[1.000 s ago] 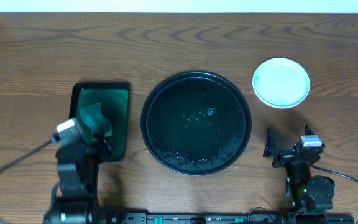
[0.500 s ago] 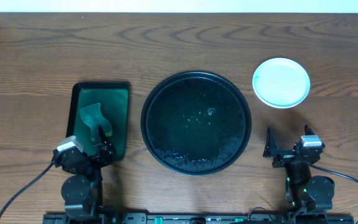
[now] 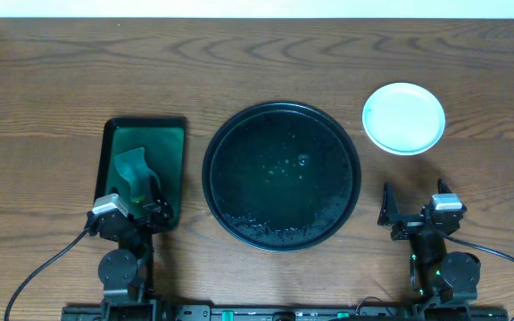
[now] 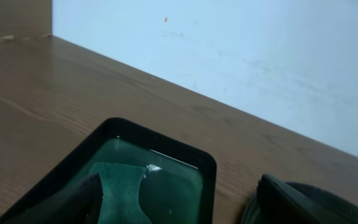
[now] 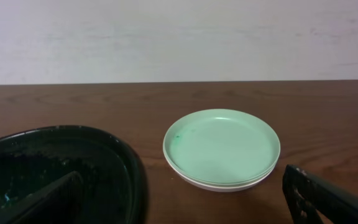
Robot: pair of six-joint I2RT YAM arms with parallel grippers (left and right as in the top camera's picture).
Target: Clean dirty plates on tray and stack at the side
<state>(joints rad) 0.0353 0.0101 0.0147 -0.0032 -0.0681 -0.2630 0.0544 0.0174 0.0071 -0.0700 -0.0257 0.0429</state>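
The large round black tray (image 3: pixel 282 175) lies at the table's middle with no plate on it; its surface is wet and speckled. It also shows in the right wrist view (image 5: pixel 61 168). The pale mint plates (image 3: pixel 403 118) are stacked to the tray's right; in the right wrist view the stack (image 5: pixel 221 148) shows a small green smudge. My left gripper (image 3: pixel 132 214) is open and empty at the near end of the rectangular dish. My right gripper (image 3: pixel 410 207) is open and empty, near the front edge, below the plates.
A rectangular black dish (image 3: pixel 144 169) with green inside holds a green cloth (image 3: pixel 135 169), left of the tray; it also shows in the left wrist view (image 4: pixel 148 180). A white wall stands behind the table.
My left arm has turned but hardly shifted, and is still near the green cloth in the dish. The right arm, tray and plates have not moved.
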